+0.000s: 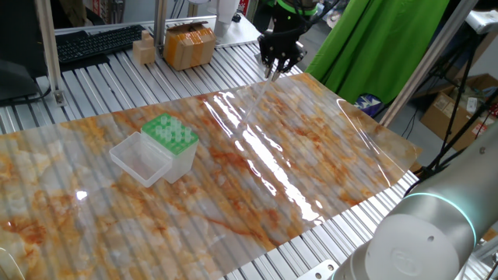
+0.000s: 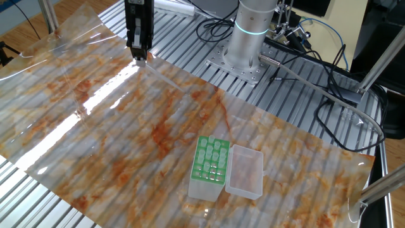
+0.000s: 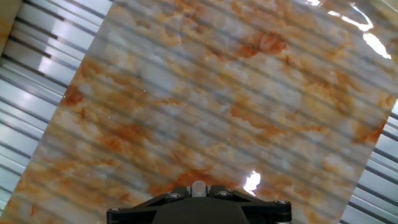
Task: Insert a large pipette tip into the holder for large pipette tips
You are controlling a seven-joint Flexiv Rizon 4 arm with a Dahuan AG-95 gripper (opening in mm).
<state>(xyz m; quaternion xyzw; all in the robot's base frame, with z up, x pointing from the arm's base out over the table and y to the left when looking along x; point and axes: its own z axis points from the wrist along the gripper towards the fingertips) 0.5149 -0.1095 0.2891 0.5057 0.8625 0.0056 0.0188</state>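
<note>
My gripper (image 1: 277, 68) hangs above the far edge of the marbled sheet and is shut on the large pipette tip (image 1: 259, 97), a translucent whitish cone slanting down from the fingers. The other fixed view shows the gripper (image 2: 138, 56) with the tip (image 2: 161, 74) angled away from it. In the hand view the tip's round end (image 3: 198, 187) shows between the closed jaws. The holder for large pipette tips (image 1: 170, 132), a white box with a green holed top and an open clear lid (image 1: 141, 158), stands well away from the gripper; it also shows in the other fixed view (image 2: 211, 159).
A glossy orange-marbled sheet (image 1: 257, 179) covers the slatted metal table. Cardboard boxes (image 1: 187, 45) and a keyboard (image 1: 97, 41) sit at the back. A green cloth (image 1: 381, 47) hangs at the back right. The robot base (image 2: 250, 31) and cables (image 2: 316, 82) lie beside the sheet.
</note>
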